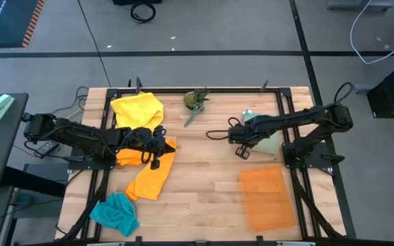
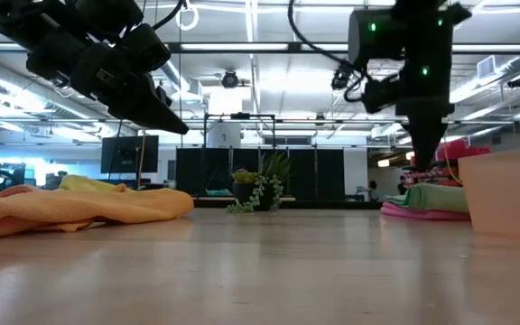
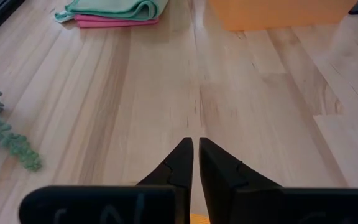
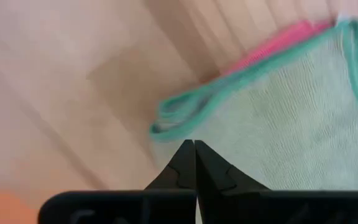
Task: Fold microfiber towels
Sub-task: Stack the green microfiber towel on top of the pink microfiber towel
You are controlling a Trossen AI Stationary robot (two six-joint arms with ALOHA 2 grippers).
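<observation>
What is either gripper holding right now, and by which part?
Nothing is held: the left gripper and right gripper both show bare, closed fingers.

pink towel (image 4: 284, 38): mostly hidden under pale green towel (image 4: 291, 124) | blurred

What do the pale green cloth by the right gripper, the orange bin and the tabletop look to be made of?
Pale green cloth: soft napped fabric, probably microfiber, with a fuzzy matte face and a stitched teal hem. Orange bin: likely stiff plastic or silicone, since it has upright walls and looks slightly see-through. Tabletop: light wood planks with visible seams and grain and a smooth, faintly glossy finish.
</observation>
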